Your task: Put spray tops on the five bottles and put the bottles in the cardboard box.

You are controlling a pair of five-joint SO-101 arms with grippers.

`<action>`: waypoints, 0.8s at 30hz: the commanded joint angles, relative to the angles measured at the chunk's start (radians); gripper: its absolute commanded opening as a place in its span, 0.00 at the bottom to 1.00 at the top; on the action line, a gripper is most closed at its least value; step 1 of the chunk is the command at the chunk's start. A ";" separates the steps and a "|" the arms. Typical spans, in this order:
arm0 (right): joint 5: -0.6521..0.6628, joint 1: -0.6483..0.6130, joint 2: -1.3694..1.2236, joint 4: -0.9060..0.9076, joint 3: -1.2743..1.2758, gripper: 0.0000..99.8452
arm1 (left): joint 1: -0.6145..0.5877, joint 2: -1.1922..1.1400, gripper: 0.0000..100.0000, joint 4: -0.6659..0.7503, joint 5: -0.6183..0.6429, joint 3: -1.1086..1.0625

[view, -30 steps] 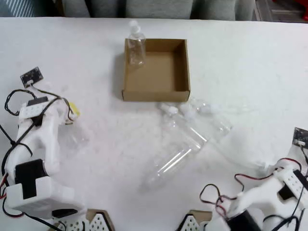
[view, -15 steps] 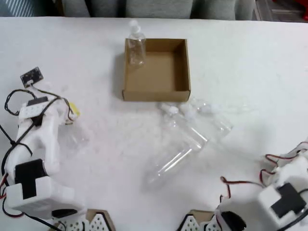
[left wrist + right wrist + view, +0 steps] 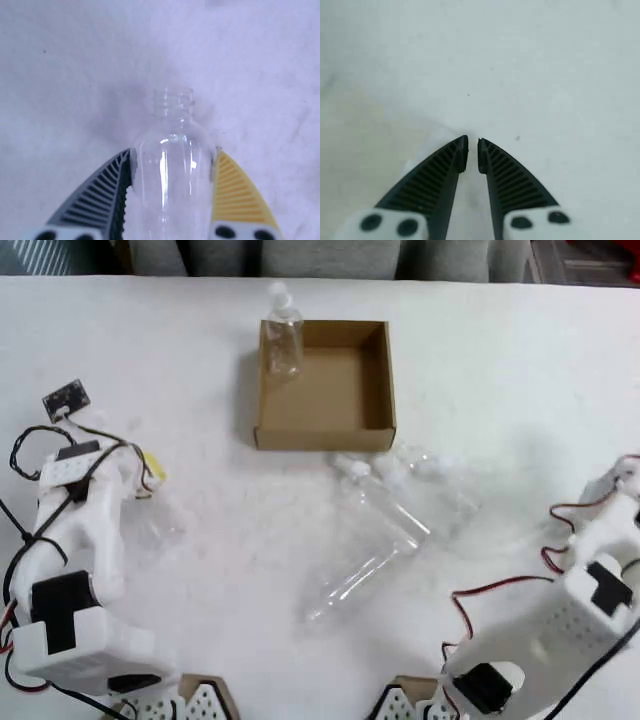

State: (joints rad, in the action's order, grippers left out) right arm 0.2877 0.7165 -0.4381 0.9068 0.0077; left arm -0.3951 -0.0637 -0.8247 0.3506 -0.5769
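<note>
so, my left gripper point(image 3: 172, 154) clasps an uncapped bottle point(image 3: 172, 180) at nine o'clock; my right gripper point(image 3: 472, 145), pinched empty, should fetch a spray top point(image 3: 395, 472) just five o'clock of the cardboard box point(image 3: 325, 436).

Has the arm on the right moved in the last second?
Yes. The right arm has swung away from the near edge of the table, farther up its right side, toward the level of the cardboard box.

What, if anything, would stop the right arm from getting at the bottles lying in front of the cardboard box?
Probably nothing, so yes, it likely can. The right gripper is shut and empty, and only bare table lies between that arm and the lying bottles. It would have to open first.
</note>
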 commanded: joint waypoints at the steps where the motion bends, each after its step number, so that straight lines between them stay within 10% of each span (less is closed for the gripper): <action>1: -0.061 -0.045 -0.039 0.008 -0.152 0.02 | 0.001 0.048 0.02 0.018 -0.012 -0.002; 24: -0.354 -0.134 -0.096 0.539 -0.445 0.09 | 0.004 0.048 0.02 0.018 -0.012 0.002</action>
State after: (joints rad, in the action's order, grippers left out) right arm -0.0529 0.5953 -0.5577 1.4408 -0.4358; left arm -0.3951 -0.0637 -0.8247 0.3506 -0.5769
